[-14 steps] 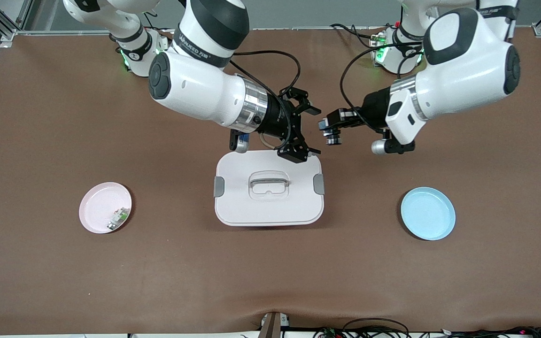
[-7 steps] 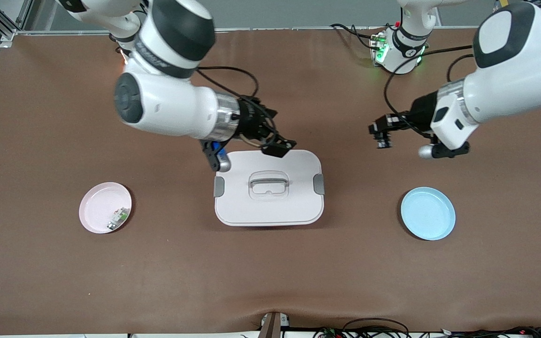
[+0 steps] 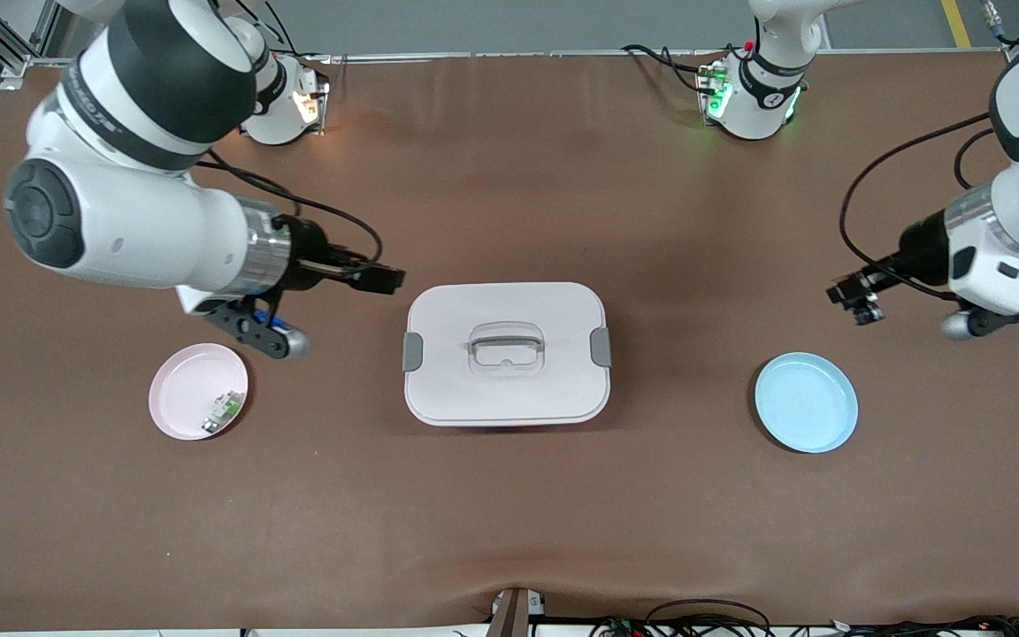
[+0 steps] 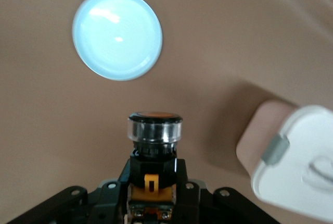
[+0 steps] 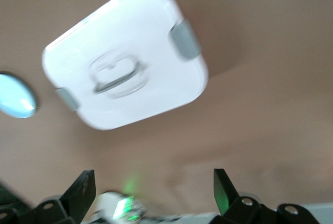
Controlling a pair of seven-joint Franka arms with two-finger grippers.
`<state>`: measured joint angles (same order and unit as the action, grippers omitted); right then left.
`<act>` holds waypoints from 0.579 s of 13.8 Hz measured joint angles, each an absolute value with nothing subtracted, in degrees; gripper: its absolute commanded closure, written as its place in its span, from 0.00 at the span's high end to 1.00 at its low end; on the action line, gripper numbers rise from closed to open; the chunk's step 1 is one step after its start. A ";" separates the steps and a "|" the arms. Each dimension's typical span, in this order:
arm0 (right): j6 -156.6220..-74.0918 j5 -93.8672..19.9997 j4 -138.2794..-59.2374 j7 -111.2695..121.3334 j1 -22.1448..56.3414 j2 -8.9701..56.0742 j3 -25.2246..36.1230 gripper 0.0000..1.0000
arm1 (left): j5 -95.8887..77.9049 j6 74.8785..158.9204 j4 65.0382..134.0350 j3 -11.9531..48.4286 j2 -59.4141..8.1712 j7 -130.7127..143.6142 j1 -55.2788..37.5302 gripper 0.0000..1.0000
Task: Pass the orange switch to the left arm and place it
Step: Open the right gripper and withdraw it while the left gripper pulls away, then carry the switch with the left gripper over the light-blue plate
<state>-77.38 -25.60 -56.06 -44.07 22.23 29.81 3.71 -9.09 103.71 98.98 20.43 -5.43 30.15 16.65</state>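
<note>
Bright, even overhead light; right wrist view motion-blurred, glare on blue plate (image 4: 117, 34), perhaps overexposed.

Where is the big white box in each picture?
Front view: the box sits mid-table, between the pink plate and the blue plate.
Left wrist view: only one corner of the box shows at the picture's edge.
Right wrist view: the whole box shows, lid and handle up.
Shared landmark: the blue plate appears in all three.
</note>
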 measured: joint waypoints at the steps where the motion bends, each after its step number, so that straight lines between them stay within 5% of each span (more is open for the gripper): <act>1: -77.11 -22.28 -56.06 -40.55 21.53 29.37 3.71 1.00 | -7.67 105.41 99.07 20.42 -6.07 33.37 16.92 0.00; 8: -76.69 -2.98 -56.10 -11.61 16.79 25.97 3.78 1.00 | -0.45 115.15 99.44 20.42 -13.93 50.89 18.18 0.00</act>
